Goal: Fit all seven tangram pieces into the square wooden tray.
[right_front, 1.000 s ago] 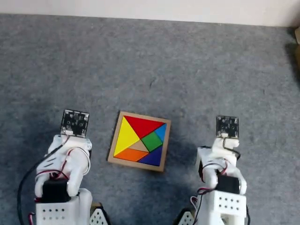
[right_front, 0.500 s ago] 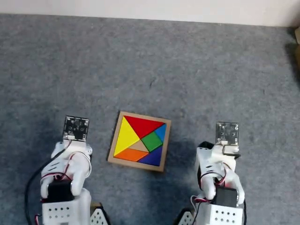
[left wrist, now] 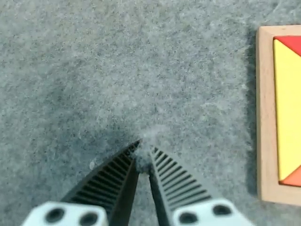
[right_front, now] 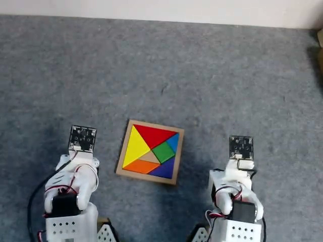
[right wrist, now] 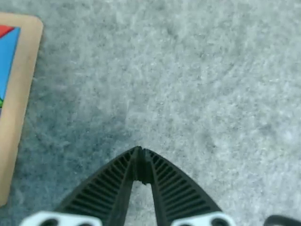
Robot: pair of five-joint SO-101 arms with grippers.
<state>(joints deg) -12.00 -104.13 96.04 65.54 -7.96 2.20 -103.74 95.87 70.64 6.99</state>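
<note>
- The square wooden tray (right_front: 146, 177) lies on the grey felt table cover (right_front: 202, 75), near the front edge and between the two arms, turned slightly askew to the table's edges.
- All seven pieces sit flush inside it: yellow triangle (right_front: 133, 146), red triangle (right_front: 154, 135), green square (right_front: 163, 152), light blue triangle (right_front: 173, 142), tan triangle (right_front: 149, 157), orange piece (right_front: 141, 166) and dark blue piece (right_front: 165, 169).
- Bare felt runs all round the tray rim, and a wide stretch of it lies open toward the far side.
- The left gripper (left wrist: 143, 151) hangs over bare felt with its ribbed fingers pressed together at the tips and nothing between them. The tray's rim (left wrist: 264, 117) is beside it but apart.
- The right gripper (right wrist: 139, 157) is likewise closed on nothing over felt, off the tray's other side (right wrist: 23, 94).
- The left arm (right_front: 70, 184) and right arm (right_front: 234, 189) flank the tray, neither touching it.
- A pale strip (right_front: 151, 9) borders the felt at the far edge.
- A dark object (right_front: 319, 50) juts in at the right edge, with too little showing to identify it.
</note>
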